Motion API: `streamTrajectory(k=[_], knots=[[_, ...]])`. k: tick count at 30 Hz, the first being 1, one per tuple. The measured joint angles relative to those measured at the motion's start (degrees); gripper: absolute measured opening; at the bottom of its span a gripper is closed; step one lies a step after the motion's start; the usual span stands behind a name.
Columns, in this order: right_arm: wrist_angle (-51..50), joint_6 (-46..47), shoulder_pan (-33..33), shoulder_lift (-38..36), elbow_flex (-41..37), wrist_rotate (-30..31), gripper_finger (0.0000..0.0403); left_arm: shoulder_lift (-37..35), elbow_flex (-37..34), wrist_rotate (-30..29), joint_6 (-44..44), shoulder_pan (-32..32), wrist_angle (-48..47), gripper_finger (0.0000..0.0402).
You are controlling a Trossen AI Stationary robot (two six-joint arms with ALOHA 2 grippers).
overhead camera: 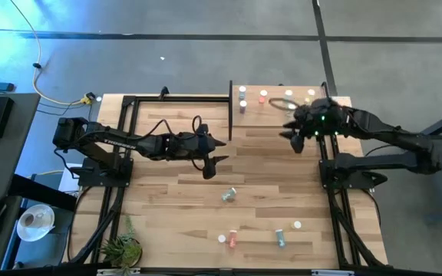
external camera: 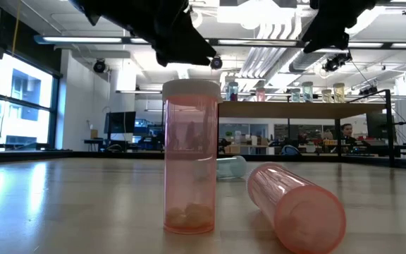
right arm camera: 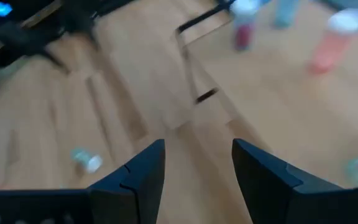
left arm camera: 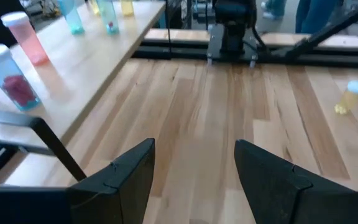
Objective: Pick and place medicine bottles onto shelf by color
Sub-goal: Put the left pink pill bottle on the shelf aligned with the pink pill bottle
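The shelf (overhead camera: 282, 115) is a raised light-wood panel at the table's far right. Several white-capped medicine bottles stand on it, among them a blue one (left arm camera: 8, 78) and a pink one (left arm camera: 27, 37). On the table lie a teal bottle (overhead camera: 229, 195) and a blue bottle (overhead camera: 280, 238). A pink bottle (external camera: 189, 155) stands upright near the front edge, with a second pink one (external camera: 294, 208) on its side next to it. A yellow bottle (left arm camera: 350, 96) stands farther right. My left gripper (left arm camera: 194, 149) hovers open at mid-table by the shelf's left post. My right gripper (right arm camera: 197, 146) hangs open above the shelf's near edge.
Black frame posts (overhead camera: 230, 111) edge the shelf. The arms' black base frames run down both table sides (overhead camera: 336, 207). A small plant (overhead camera: 121, 247) sits at the near left corner. Bare wood lies between the shelf and the loose bottles.
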Motion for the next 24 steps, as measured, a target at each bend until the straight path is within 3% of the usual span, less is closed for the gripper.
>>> streamTrajectory(k=[12, 19, 24], knots=[[-4.07, 12.59, 19.99, 2.32, 0.0, 16.41, 0.0177, 0.0, 0.0, 0.07, -1.45, -5.81, -9.46, 0.0209], [-3.98, 15.23, 26.1, 6.57, 0.0, 22.44, 0.0177, 0.0, -1.78, 0.15, -5.78, -11.95, -13.74, 0.0209], [-2.45, 15.19, 28.0, 10.9, 0.0, 23.06, 0.0177, 0.0, -5.15, 0.13, -11.57, -17.49, -12.65, 0.0209]])
